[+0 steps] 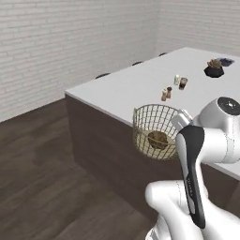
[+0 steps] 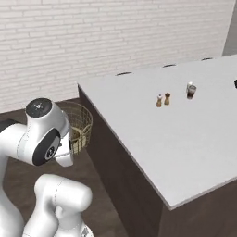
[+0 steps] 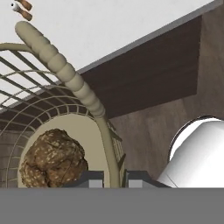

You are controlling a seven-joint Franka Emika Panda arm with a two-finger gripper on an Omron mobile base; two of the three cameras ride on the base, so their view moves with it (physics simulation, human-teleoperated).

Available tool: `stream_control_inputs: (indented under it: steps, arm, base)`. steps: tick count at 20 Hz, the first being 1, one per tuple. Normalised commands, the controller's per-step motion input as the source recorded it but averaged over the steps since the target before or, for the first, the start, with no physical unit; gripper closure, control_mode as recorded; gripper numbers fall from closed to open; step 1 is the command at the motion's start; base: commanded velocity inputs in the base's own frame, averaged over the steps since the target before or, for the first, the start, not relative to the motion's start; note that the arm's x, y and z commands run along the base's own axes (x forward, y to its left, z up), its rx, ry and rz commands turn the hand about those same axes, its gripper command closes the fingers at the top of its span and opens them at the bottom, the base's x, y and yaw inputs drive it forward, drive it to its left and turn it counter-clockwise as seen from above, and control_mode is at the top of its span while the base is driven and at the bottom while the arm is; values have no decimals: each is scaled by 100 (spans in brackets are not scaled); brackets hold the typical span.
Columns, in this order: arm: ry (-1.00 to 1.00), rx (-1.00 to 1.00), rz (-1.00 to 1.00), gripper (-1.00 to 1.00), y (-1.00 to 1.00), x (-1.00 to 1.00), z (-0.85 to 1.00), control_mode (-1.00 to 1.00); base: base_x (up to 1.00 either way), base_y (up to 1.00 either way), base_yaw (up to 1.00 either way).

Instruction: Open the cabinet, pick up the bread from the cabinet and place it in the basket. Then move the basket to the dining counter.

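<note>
1. The basket (image 1: 156,131) hangs in the air in front of the dark side panel of the dining counter (image 1: 140,84), its rim well above the white top and not resting on it. The bread (image 3: 52,159) lies on the basket's flat bottom; in the left base view it shows as a brown lump through the mesh.

2. The gripper (image 3: 113,180) is closed on the basket's rim: in the hand view the thick beaded rim wire runs down between the two dark finger tips, one on each side of it.

3. Judged from this, the bread step is done and the carry to the counter is in hand. The next move calls for keeping the basket's bottom clear of the counter edge, reaching forward over the white top, and setting it down short of the small shakers (image 1: 166,93) and the glass (image 1: 182,83) before letting go.

4. Hard to make out: in the right base view the arm's white joint covers much of the basket (image 2: 78,122), so the grip itself is hidden there. The dark stools along the far side show as slivers. A dark dish (image 1: 214,70) at the far end is too small to identify.
</note>
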Motion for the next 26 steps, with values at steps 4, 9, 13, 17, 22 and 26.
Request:
stream_control_inputs:
  steps: [4, 9, 13, 17, 22, 26]
  arm:
    - [0, 0, 0, 100, 0, 0, 0, 100]
    - [0, 0, 0, 100, 0, 0, 0, 100]
    - [0, 0, 0, 100, 0, 0, 0, 100]
    - [0, 0, 0, 100, 0, 0, 0, 100]
    - [0, 0, 0, 100, 0, 0, 0, 100]
    - [0, 0, 0, 100, 0, 0, 0, 100]
  base:
    - [100, 91, -24]
    - [100, 94, -28]
    - [100, 83, -38]
    - [100, 46, -45]
    - [100, 8, -49]
    - [100, 0, -39]
